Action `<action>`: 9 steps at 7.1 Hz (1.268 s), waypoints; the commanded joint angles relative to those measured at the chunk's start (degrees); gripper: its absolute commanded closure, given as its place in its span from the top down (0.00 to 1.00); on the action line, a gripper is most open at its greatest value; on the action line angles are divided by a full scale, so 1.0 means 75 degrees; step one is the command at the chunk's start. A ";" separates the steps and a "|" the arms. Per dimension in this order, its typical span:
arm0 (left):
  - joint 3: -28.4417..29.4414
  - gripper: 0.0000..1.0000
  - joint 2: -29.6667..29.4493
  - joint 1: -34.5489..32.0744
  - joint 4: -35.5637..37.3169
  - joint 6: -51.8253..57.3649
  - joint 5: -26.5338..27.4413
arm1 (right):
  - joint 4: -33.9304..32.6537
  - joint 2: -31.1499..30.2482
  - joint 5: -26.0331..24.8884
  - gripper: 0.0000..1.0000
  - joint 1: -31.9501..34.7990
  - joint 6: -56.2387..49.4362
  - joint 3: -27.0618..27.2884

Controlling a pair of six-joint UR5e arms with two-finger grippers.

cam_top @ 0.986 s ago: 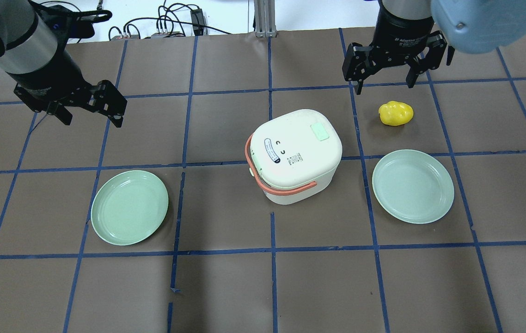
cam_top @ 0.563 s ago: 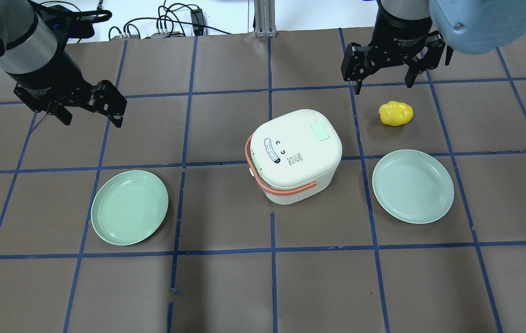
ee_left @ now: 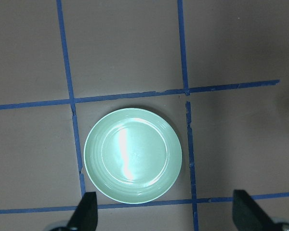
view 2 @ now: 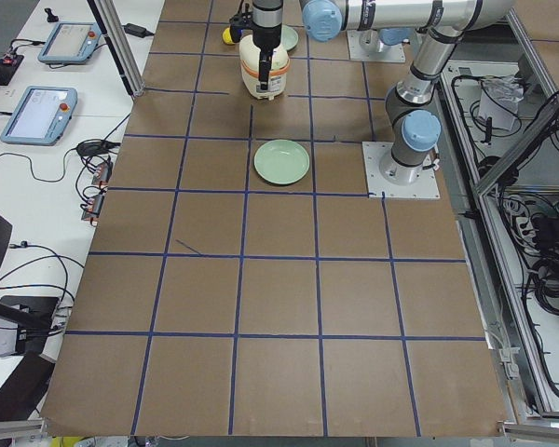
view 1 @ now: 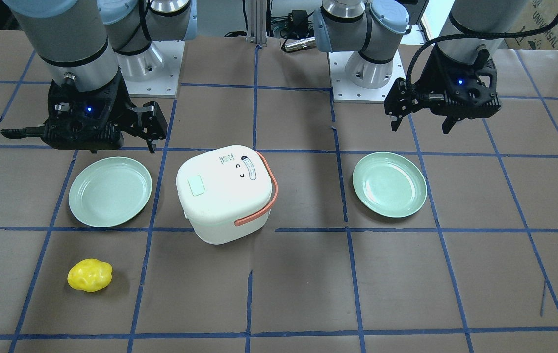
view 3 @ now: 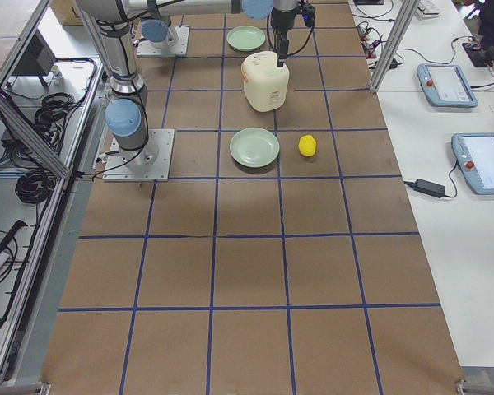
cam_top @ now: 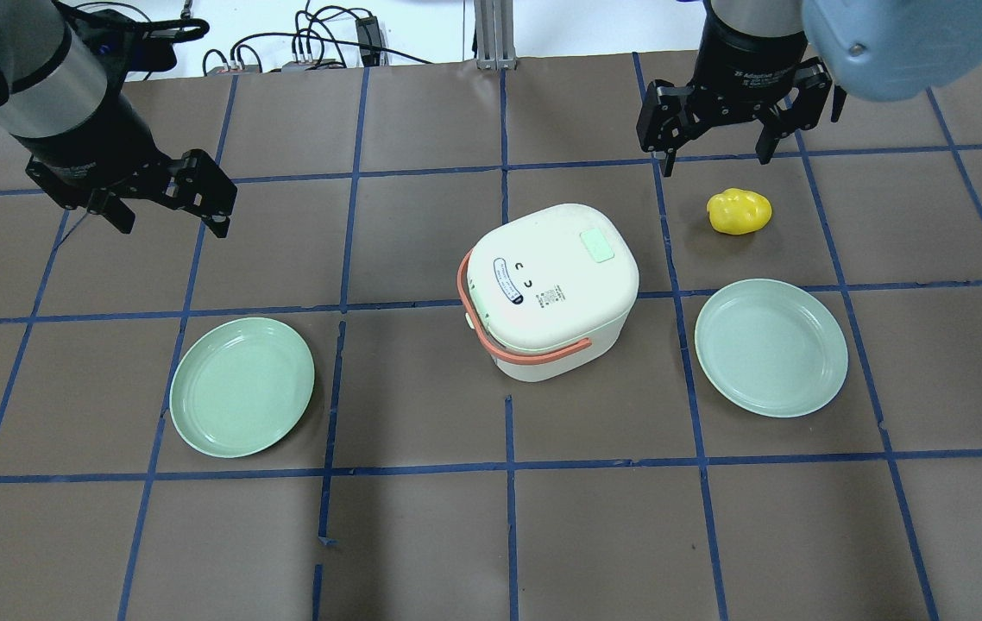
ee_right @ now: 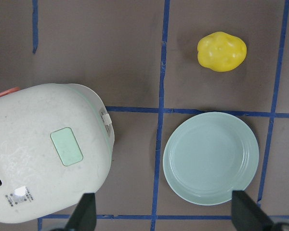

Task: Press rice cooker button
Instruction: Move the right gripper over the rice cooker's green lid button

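The white rice cooker [cam_top: 551, 289] with an orange handle stands at mid-table, lid shut, with a pale green button [cam_top: 598, 246] on its lid. It also shows in the right wrist view [ee_right: 48, 159], with the button [ee_right: 66, 146] to the upper left of the gripper. My right gripper [cam_top: 718, 162] is open and empty. It hovers beyond and to the right of the cooker, above a yellow lumpy object [cam_top: 739, 211]. My left gripper [cam_top: 172, 226] is open and empty, far left of the cooker. In the left wrist view it [ee_left: 166, 214] looks down on a green plate [ee_left: 133, 155].
Two pale green plates lie on the brown table, one to the cooker's left [cam_top: 242, 386] and one to its right [cam_top: 771, 347]. The yellow object lies just beyond the right plate. Cables run along the table's far edge [cam_top: 318, 43].
The right gripper has hardly moved above the yellow object. The left arm, the cooker and the plates have not moved.
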 commanded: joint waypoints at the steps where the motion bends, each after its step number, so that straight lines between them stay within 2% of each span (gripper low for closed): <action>1: 0.0000 1.00 0.0000 0.0003 0.0000 0.0000 0.0000 | -0.0008 -0.0007 0.0008 1.00 0.0028 0.0003 0.0000; 2: 0.0000 1.00 0.0000 0.0003 0.0000 0.0000 0.0000 | -0.0031 -0.0018 0.0066 1.00 0.0086 0.0084 -0.0023; 4: 0.0000 1.00 0.0000 0.0003 0.0000 0.0000 0.0000 | -0.0101 0.0016 0.1314 1.00 0.0226 0.0353 -0.0024; 5: 0.0000 1.00 0.0000 0.0003 0.0000 0.0000 0.0000 | -0.0102 0.0017 0.1367 0.64 0.0320 0.0401 -0.0035; 6: 0.0000 1.00 0.0000 0.0003 0.0000 0.0000 0.0000 | -0.0078 -0.0018 0.1460 0.24 0.0437 0.0309 -0.0070; 7: 0.0000 1.00 0.0000 0.0003 0.0000 0.0000 0.0000 | -0.0101 0.0040 0.1531 0.12 0.0612 0.0343 -0.0024; 9: 0.0000 1.00 0.0000 0.0003 0.0000 0.0000 0.0000 | -0.0136 0.0413 0.1461 0.08 0.0731 0.0389 0.0372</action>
